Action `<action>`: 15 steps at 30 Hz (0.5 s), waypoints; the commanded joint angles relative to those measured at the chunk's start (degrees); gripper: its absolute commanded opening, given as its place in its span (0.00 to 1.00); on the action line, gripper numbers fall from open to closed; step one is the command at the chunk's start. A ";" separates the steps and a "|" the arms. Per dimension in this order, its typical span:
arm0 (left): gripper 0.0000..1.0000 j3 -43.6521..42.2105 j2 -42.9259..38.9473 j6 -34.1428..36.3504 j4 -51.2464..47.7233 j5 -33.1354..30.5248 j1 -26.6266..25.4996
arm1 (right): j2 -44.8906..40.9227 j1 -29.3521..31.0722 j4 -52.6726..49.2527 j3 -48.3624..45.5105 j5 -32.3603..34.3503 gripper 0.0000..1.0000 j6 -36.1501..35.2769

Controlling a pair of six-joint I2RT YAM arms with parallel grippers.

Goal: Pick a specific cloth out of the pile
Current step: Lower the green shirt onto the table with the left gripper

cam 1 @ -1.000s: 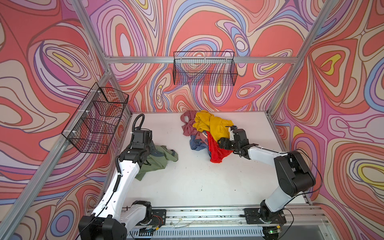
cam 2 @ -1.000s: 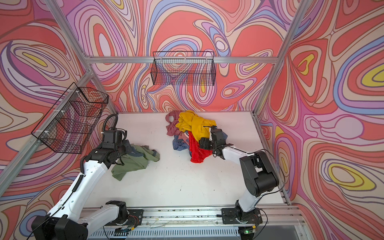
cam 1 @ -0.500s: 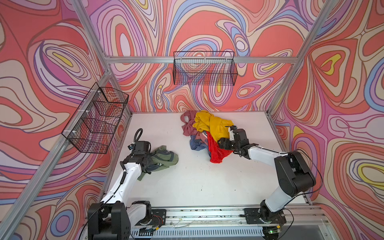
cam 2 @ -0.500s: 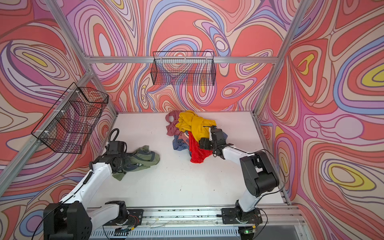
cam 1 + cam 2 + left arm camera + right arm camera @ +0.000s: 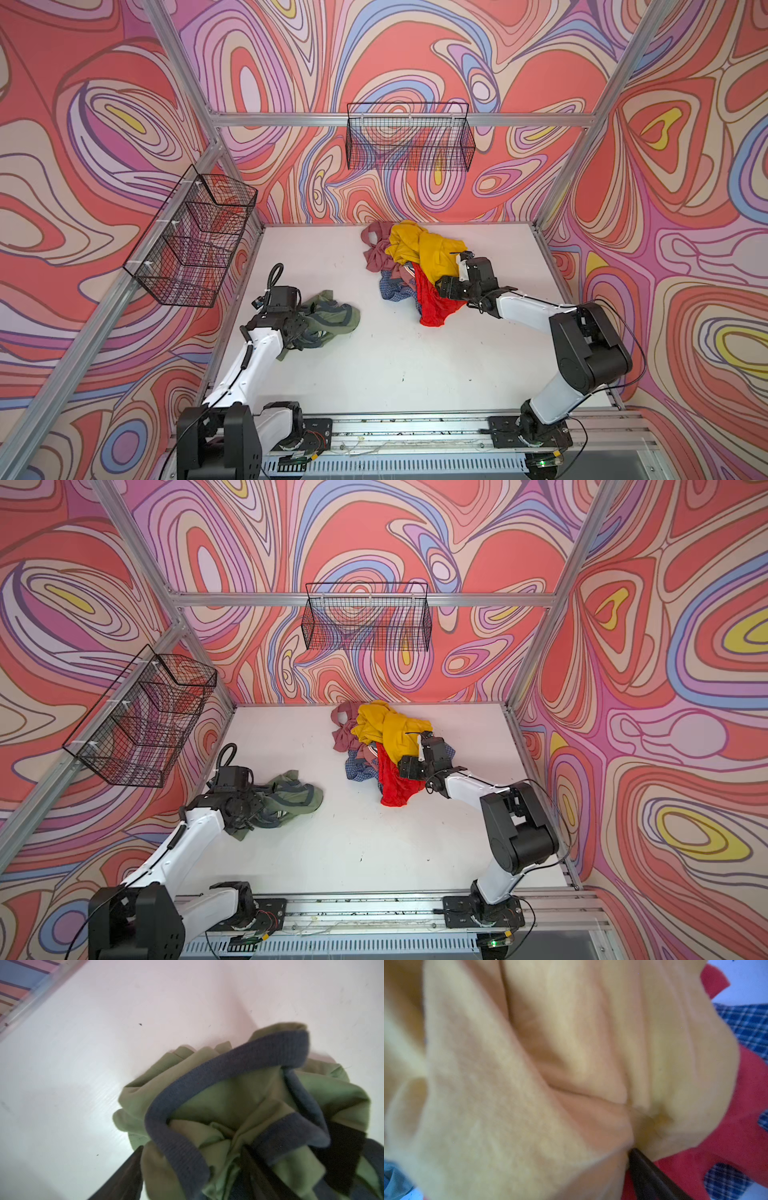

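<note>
Left gripper [image 5: 305, 330] sat released around the cloth [image 5: 336, 318], whose folds could snag it on retreat; right gripper [image 5: 441, 286] sat buried in the pile [image 5: 419, 253], grip unclear.

Swirling wallpaper in salmon, lilac, blue and yellow covers the walls [image 5: 415, 50]; aluminium posts [image 5: 180, 62] frame the corners; one black wire basket [image 5: 409, 137] hangs on the back wall, another [image 5: 191, 241] above the table's left edge; the white table [image 5: 395, 374] is evenly lit; a slotted metal rail [image 5: 415, 428] runs along its front edge.
</note>
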 commanded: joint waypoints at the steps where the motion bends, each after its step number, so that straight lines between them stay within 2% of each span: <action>1: 0.82 1.57 -5.34 -2.98 -7.06 -4.87 0.23 | -1.68 -0.75 -1.85 0.76 1.63 0.90 -0.86; 8: 0.86 3.64 -13.98 -3.60 -14.16 -9.26 0.17 | -2.90 -0.71 -2.79 1.34 2.37 0.90 -1.67; 11: 0.86 4.33 -15.77 -0.14 -14.35 -8.77 -0.42 | -3.44 -0.71 -3.16 1.41 2.56 0.90 -2.31; 15: 0.88 6.10 -15.77 3.49 -14.13 -11.01 -5.32 | -4.17 -0.70 -3.58 1.38 2.85 0.90 -3.26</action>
